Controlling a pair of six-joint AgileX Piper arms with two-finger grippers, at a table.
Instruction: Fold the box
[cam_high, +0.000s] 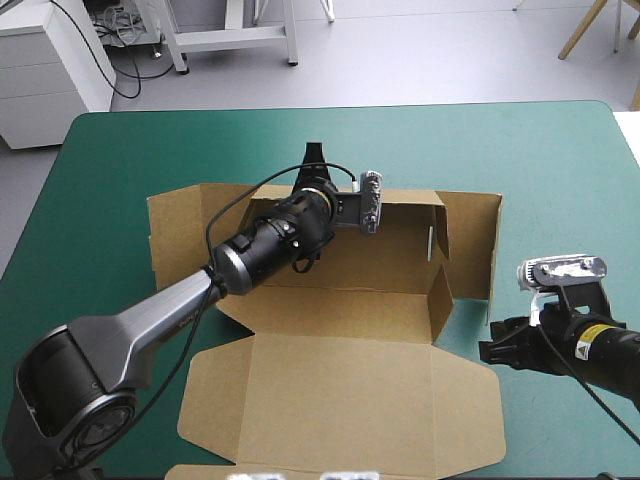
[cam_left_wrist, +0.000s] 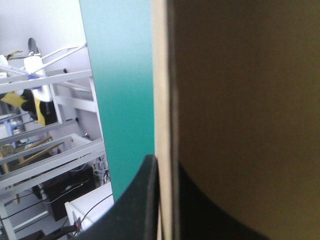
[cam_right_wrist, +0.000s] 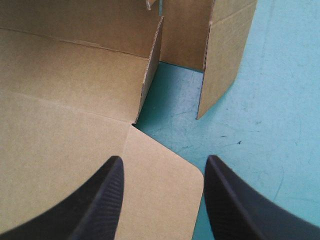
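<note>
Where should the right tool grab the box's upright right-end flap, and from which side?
Take the flap by its free near edge, coming from the table's near side, where the right tool sits open. The flap stands on edge, thin side facing the tool, with bare teal-green cover outside it and a gap inside, so one finger should fit each side.

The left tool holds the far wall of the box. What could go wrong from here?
1. The left tool pinches only the thin edge of the box wall; it may slip off or crease the board.
2. The open right tool sits near the raised side flap and could knock it outward.
</note>
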